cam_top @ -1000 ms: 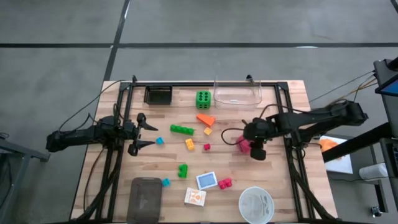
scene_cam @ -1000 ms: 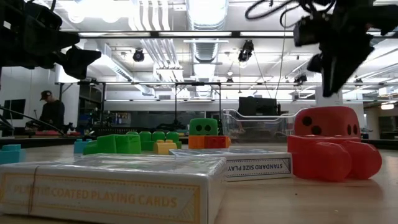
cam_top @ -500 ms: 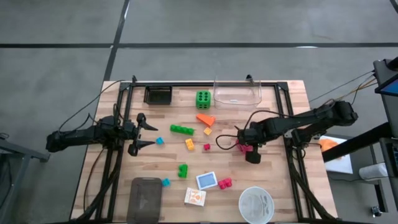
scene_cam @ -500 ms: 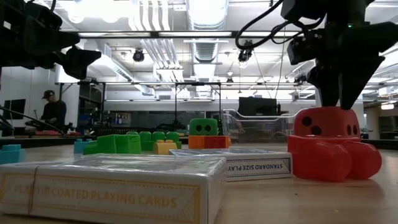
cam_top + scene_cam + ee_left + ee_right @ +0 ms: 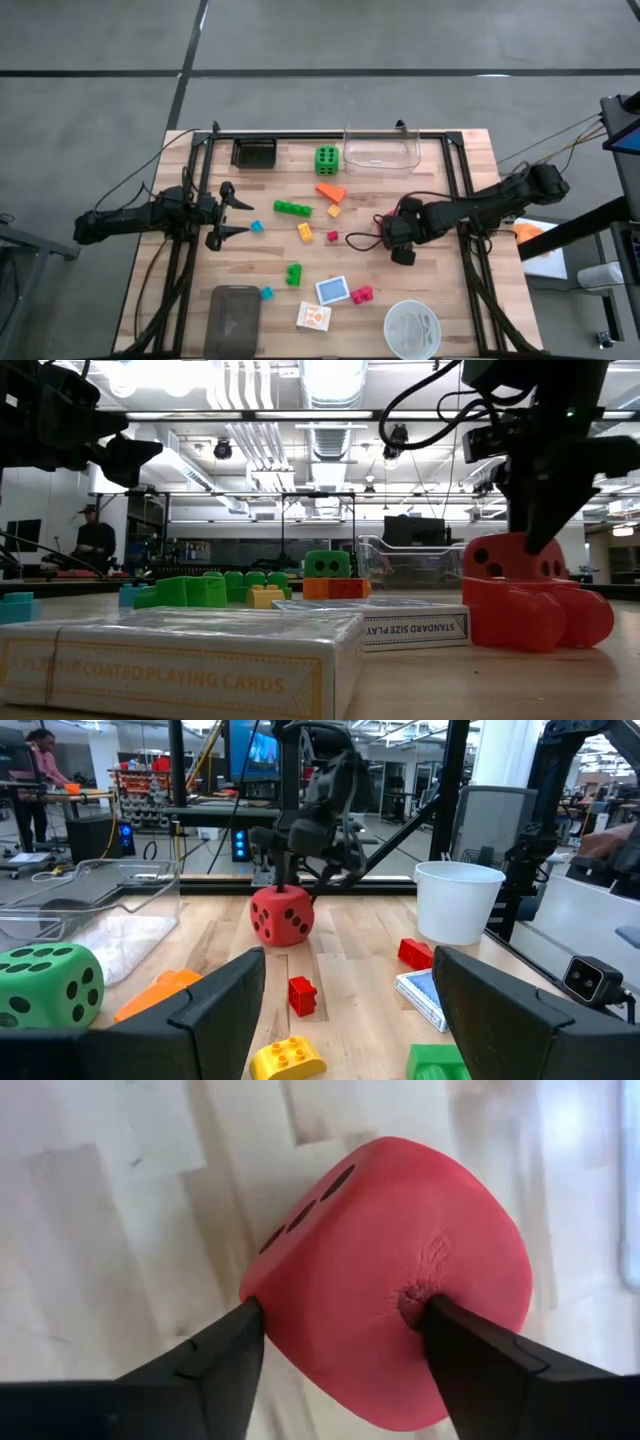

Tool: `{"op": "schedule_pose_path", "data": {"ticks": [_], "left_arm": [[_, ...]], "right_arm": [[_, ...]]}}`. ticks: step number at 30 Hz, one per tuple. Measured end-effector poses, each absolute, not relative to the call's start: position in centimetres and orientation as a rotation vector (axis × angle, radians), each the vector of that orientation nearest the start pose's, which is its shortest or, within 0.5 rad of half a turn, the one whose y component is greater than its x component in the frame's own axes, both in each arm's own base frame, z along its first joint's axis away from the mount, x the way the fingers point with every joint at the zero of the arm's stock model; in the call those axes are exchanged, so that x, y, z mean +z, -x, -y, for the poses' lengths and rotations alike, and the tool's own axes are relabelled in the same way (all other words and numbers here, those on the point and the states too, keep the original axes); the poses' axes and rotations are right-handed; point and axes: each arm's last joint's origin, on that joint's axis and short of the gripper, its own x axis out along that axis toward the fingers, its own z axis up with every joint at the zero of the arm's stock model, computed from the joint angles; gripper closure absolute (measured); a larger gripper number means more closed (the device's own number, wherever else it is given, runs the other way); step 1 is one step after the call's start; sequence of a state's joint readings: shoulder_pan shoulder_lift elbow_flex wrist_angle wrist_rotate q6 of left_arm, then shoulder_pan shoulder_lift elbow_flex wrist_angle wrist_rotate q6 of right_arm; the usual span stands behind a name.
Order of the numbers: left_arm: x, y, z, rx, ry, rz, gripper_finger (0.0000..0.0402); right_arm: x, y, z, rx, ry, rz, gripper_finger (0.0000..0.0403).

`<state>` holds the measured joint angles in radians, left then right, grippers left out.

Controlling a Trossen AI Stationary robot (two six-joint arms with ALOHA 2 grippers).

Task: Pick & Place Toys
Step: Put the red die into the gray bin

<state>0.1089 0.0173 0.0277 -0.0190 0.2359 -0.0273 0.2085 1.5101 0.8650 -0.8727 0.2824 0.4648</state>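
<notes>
Right end effector (image 5: 335, 1345): directly over the red die (image 5: 400, 1280), one fingertip on its top face, the other at its edge, closing but not yet gripping it. Clear tub (image 5: 382, 150) lies at 12 o'clock from it in the high view. Left end effector (image 5: 238, 212): open, empty, far at 9 o'clock.

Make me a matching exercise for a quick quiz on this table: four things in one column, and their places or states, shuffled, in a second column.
Things:
1. red die
2. green die
3. white bowl
4. left claw

Places or states:
A. open, holding nothing, at the table's left
B. under the right claw's fingers, not yet gripped
C. beside the clear tub at the far edge
D. at the near edge, right of the card packs

Pairs: 1-B, 2-C, 3-D, 4-A
</notes>
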Motion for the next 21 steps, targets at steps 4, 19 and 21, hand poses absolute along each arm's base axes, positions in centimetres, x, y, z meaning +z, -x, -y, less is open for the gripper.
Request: {"op": "schedule_pose_path", "data": {"ticks": [4, 19, 21], "left_arm": [[17.0, -9.6, -0.4, -0.127, 0.029, -0.010, 0.0111], [17.0, -9.6, -0.4, -0.127, 0.029, -0.010, 0.0111], [17.0, -9.6, -0.4, -0.127, 0.029, -0.010, 0.0111]], "right_arm": [[17.2, -23.7, -4.4, -0.393, 0.003, -1.406, 0.0209], [17.3, -23.5, -5.3, -0.363, 0.030, -1.397, 0.0292], [17.5, -23.3, -5.4, -0.359, 0.036, -1.378, 0.0297]]}}
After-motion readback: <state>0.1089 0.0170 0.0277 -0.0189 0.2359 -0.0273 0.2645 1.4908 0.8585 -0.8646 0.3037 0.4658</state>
